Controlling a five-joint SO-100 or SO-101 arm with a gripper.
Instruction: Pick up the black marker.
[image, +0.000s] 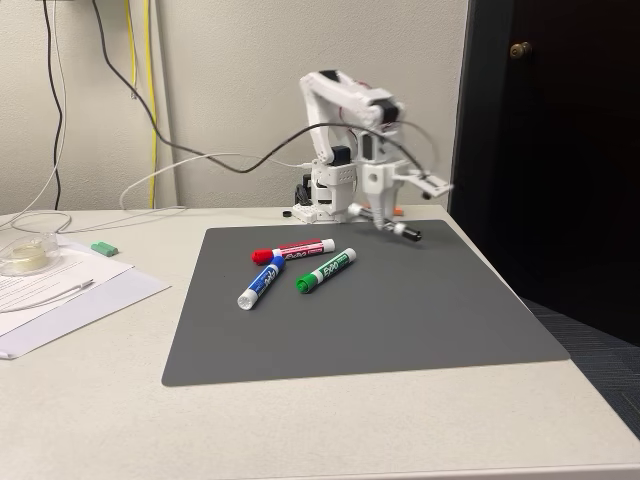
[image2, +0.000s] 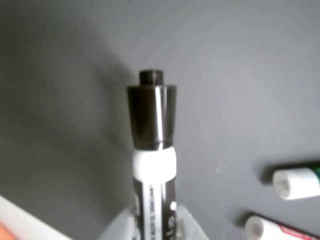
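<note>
While the claw sits clamped on the black marker, held just above the grey mat near its far edge, we should lift straight up without loosening, clear of the other markers.

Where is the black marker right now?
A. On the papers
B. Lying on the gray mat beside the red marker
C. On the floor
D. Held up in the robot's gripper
D. The black marker sits in the gripper, lifted above the gray mat; the wrist view shows its cap pointing away.
</note>
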